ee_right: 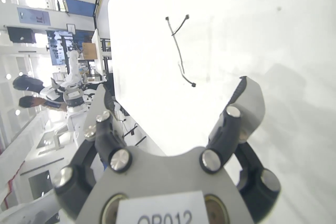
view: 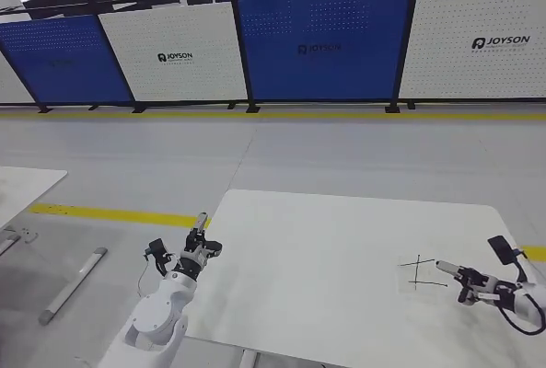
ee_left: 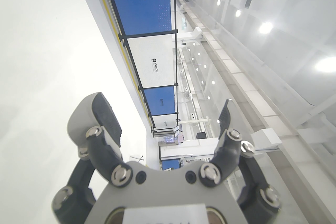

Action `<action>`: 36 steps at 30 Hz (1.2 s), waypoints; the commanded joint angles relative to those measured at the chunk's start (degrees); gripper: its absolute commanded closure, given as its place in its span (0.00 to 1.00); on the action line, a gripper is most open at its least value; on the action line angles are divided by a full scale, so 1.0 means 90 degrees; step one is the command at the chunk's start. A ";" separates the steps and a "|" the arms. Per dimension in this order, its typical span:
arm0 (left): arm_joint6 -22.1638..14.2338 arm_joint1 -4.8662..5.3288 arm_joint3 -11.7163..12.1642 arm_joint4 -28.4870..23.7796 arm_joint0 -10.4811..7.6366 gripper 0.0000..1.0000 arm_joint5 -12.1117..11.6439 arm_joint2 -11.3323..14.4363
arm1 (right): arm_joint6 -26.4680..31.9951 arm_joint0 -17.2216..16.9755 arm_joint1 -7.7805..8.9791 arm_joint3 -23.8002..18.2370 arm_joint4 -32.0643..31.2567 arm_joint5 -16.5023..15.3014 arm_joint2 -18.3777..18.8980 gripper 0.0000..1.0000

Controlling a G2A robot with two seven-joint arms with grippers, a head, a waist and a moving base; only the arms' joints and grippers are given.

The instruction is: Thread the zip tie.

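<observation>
3 thin black zip ties point(ee_right: 173, 34), 2 crossed, on smooth white table point(view: 328, 276). Left gripper point(ee_left: 162, 104), right gripper point(ee_right: 173, 86): jaws apart, empty.

White table point(view: 328, 276) — black zip ties point(view: 419, 266) on it; two crossed.

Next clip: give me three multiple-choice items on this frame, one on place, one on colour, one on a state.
1. Where do the zip ties lie? A on the floor; B on the table ahead of the right gripper; C in a box.
2. Their colour? A white; B yellow; C black.
3. The right gripper is: A open and empty; B shut on a zip tie; C shut on nothing.
Key: B, they lie flat on the white top; C, dark strands; A, jaws apart, nothing between.
</observation>
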 commanded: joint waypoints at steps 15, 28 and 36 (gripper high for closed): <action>0.0000 0.0000 0.0000 0.0000 0.0000 0.00 0.0000 0.0000 | 0.0109 0.0616 0.0009 0.0756 -0.0139 -0.0124 -0.0603 0.50; 0.0000 0.0000 0.0000 0.0000 0.0000 0.00 0.0000 0.0000 | 0.0172 0.0651 0.0085 0.1118 0.0028 -0.0341 -0.0607 0.56; 0.0000 0.0000 0.0000 0.0000 0.0000 0.00 0.0000 0.0000 | 0.0143 0.0655 0.0125 0.1178 0.0080 -0.0427 -0.0643 0.69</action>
